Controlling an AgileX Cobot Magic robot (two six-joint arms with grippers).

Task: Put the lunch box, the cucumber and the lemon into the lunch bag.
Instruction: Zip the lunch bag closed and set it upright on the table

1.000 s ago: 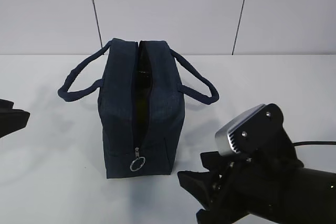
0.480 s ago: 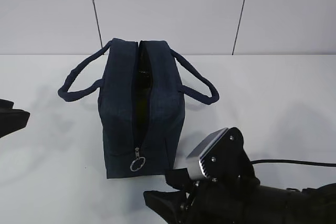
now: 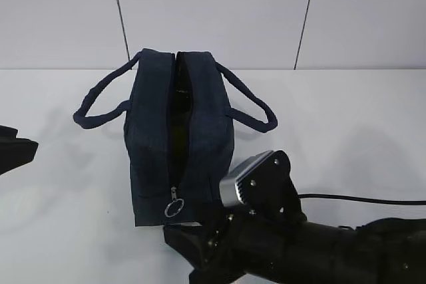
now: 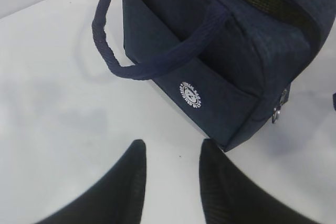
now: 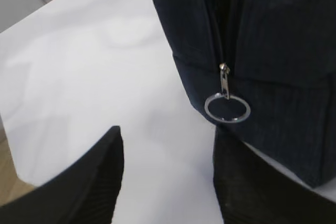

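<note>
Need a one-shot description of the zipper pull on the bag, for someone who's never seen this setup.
On the white table stands one dark navy lunch bag with two loop handles. Follow its open top zipper down the near end panel. The zipper pull hangs there close to the base: a thin silver ring on a small metal tab, the only shiny metal on the dark fabric, just ahead of the right gripper.

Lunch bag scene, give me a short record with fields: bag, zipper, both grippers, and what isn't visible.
bag: navy lunch bag, upright on white table
zipper: open along the top, ring pull hanging at the near end
left gripper: open, empty, beside the bag
right gripper: open, empty, just short of the ring pull
not visible: lunch box, cucumber, lemon
</note>
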